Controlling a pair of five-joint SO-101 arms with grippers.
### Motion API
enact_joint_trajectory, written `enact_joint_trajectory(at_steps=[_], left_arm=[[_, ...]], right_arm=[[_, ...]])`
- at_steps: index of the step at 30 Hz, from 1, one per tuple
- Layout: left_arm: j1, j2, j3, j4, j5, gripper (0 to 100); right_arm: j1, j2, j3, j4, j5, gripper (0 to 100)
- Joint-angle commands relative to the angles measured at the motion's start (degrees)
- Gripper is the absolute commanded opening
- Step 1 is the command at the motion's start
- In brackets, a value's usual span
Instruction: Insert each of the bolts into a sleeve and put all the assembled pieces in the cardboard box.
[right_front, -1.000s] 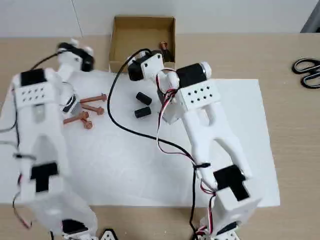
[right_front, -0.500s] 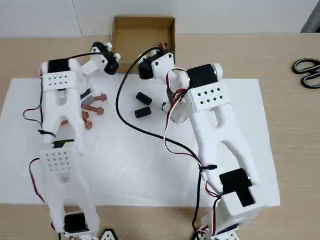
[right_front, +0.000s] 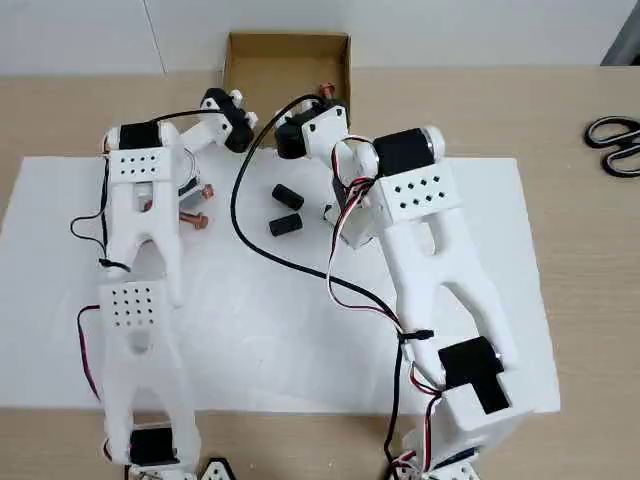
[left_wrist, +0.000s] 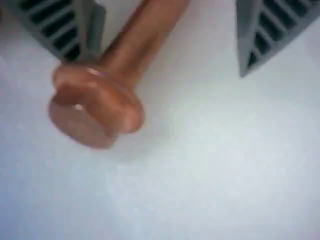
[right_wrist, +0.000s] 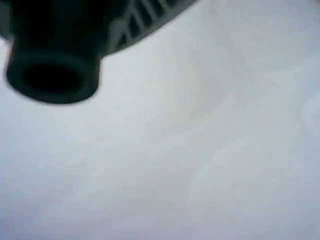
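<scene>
A copper bolt (left_wrist: 97, 102) lies on the white sheet, its shaft running up between the two grey fingers (left_wrist: 60, 22) of my open left gripper (left_wrist: 170, 60), close against one of them. From above, the left gripper (right_front: 178, 195) hangs over the loose bolts (right_front: 197, 190). My right gripper (right_wrist: 85, 25) is shut on a black sleeve (right_wrist: 52, 67), held just above the sheet with its bore open to the camera. Two more black sleeves (right_front: 288, 196) lie on the sheet left of the right arm (right_front: 415, 190). The cardboard box (right_front: 240, 75) stands at the back.
The white sheet (right_front: 300, 320) covers the middle of the wooden table. Scissors (right_front: 615, 140) lie at the far right. A small copper and dark piece (right_front: 327, 93) sits at the box's right wall. A black cable (right_front: 240, 215) loops across the sheet past the sleeves.
The left arm has swung right and away from the front, bringing its gripper down over the bolts. The right arm shifted slightly right early on, then stayed still.
</scene>
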Motion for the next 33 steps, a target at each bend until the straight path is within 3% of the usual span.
enact_joint_trajectory(at_steps=[1,4,10,16,22,33], left_arm=[[0.5,2.4,-4.4,-0.7,0.2,17],[0.5,4.1,-5.8,-0.7,0.3,15],[1.6,4.8,-6.0,-0.4,0.4,0],[3.0,4.5,-6.8,4.2,0.4,1],[3.1,4.6,-18.4,14.1,0.5,1],[3.1,4.4,-31.1,14.1,14.8,1]], right_arm=[[0.1,-3.7,-0.4,0.2,-0.5,0.3],[0.1,-3.7,-0.4,0.2,-0.5,0.3],[0.1,-3.7,-0.4,0.1,-0.5,0.3],[0.1,-3.7,-0.4,0.1,-0.5,0.3],[0.0,-3.7,-0.4,0.0,-0.5,0.3],[0.0,-3.7,-0.4,0.0,-0.5,0.3]])
